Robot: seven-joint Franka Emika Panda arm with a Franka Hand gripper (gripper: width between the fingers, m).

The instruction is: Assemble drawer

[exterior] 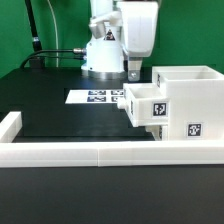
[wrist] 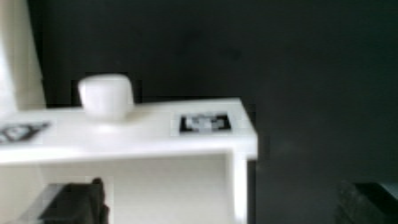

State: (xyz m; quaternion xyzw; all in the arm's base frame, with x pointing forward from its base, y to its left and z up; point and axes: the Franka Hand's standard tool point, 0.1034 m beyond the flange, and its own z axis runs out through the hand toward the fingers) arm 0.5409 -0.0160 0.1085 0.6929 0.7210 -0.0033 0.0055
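Drawer casing (exterior: 188, 100) looks light, stiff, slippery; grip the tray (exterior: 147, 106) walls beside it; gripper (exterior: 134, 72) fingers apart, empty.

The hand (exterior: 133, 72) in the exterior view is too small and soft to show how its fingers stand; its tips end just above the tray (exterior: 146, 104). In the wrist view only dark, blurred finger ends (wrist: 71, 203) show at the picture's edge. That whole view is blurred, so the tag (wrist: 206, 123) cannot be read. The casing (exterior: 186, 102) is cut off at the exterior view's right. The marker board (exterior: 95, 97) is partly hidden behind the tray.
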